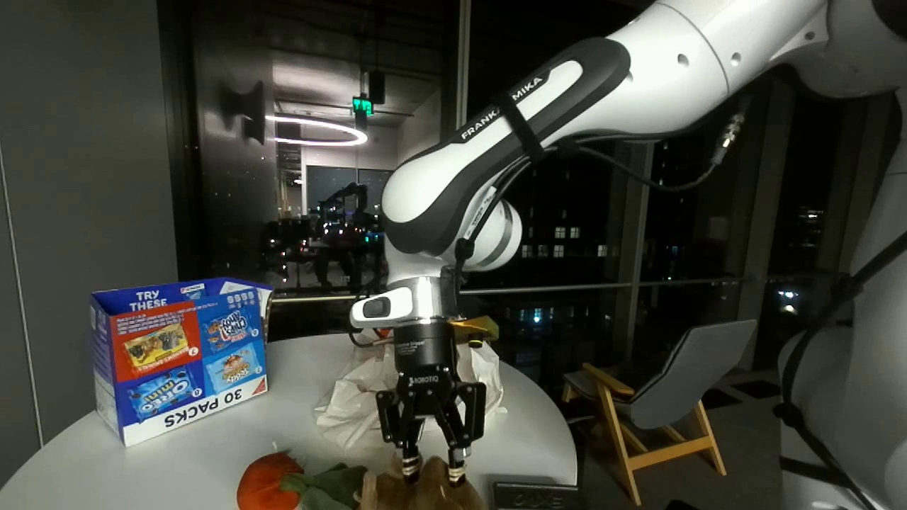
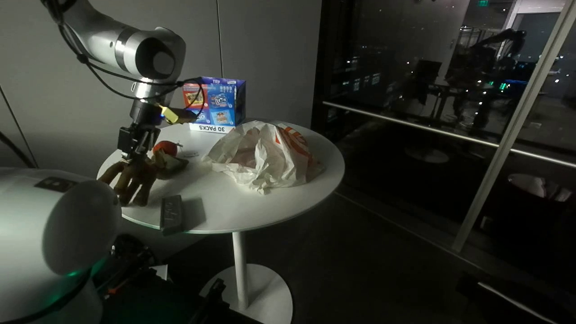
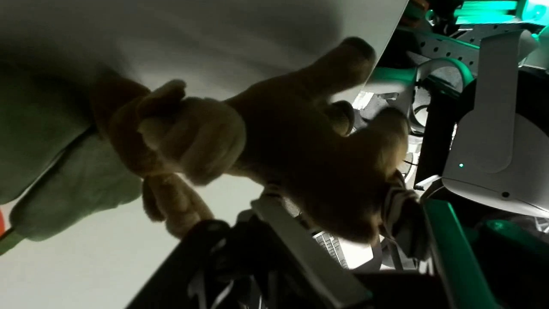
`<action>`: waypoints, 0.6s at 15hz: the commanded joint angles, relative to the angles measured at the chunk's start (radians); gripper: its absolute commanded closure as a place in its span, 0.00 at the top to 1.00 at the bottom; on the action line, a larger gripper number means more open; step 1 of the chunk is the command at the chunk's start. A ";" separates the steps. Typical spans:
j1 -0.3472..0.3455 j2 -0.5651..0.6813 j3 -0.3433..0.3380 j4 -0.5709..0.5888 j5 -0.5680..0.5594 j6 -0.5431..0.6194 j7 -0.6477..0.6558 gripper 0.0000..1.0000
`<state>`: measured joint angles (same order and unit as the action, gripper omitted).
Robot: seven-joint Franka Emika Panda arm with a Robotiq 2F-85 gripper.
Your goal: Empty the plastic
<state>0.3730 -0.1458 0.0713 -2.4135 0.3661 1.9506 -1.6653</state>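
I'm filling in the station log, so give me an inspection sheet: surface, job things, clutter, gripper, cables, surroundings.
Surface: round white table; damage: nothing seen.
Job things: white plastic bag, crumpled, orange print; contents can't be told.
Clutter: open-topped snack box; red round item beside green piece; dark block at the table's edge.
Gripper: brown plush toy between its fingers; whether gripped firmly can't be told.
Cables: black cable hangs slack below the arm; snagging: nothing seen.
Surroundings: grey chair, wooden frame; dark windows; people: nothing seen.
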 commanded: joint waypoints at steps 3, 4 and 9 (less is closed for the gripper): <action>-0.087 -0.013 0.063 0.065 -0.088 -0.015 0.192 1.00; -0.097 -0.029 0.067 0.061 -0.106 0.002 0.240 1.00; -0.134 -0.117 0.067 0.035 -0.178 0.036 0.480 1.00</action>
<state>0.2697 -0.1914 0.1212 -2.3572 0.2317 1.9715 -1.3165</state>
